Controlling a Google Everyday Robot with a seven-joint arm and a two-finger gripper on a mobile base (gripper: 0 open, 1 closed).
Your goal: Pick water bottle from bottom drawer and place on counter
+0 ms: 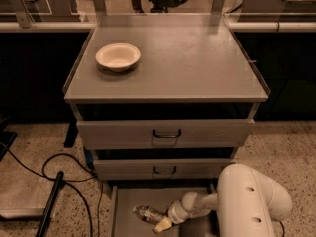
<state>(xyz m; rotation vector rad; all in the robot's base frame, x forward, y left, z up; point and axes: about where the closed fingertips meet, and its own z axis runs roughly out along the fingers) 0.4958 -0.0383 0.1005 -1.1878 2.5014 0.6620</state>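
Note:
The water bottle [147, 214] lies on its side on the floor of the open bottom drawer [129, 206], at the bottom of the camera view. My gripper [163, 224] reaches down into that drawer and sits right against the bottle's right end, low over the drawer floor. My white arm [254, 201] comes in from the lower right and hides the drawer's right part. The counter [197, 58] is the broad grey cabinet top above.
A cream bowl [118, 57] stands on the counter's left side. Two shut handled drawers [166, 133] sit above the open one. Black cables [54, 169] and a dark pole [49, 204] lie on the speckled floor to the left.

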